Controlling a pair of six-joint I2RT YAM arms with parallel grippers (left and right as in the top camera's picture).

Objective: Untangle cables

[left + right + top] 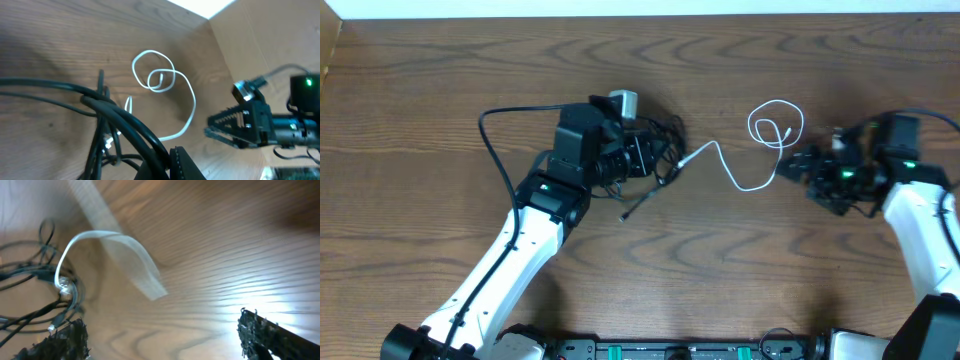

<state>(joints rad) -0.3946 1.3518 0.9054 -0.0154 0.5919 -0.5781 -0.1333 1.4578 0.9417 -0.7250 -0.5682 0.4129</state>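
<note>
Running left-right, white cable (193, 102) loops near right hand (798, 165), spread wide; left hand (642, 152) unclear.

The table (470, 60) is dark brown wood with a strong wavy grain, mostly matt, with a pale sheen where light strikes it on the right. The white cable (192, 102) has a smooth, faintly glossy plastic sheath. The black cables (665, 135) look smooth and slightly shiny too. Both arms wear glossy white plastic shells (510, 255) ending in matt black housings. The right gripper (206, 126) has matt black fingers (235, 116) with ridged, rough-looking inner faces. A cylinder (623, 101) on the left wrist looks like brushed metal.
</note>
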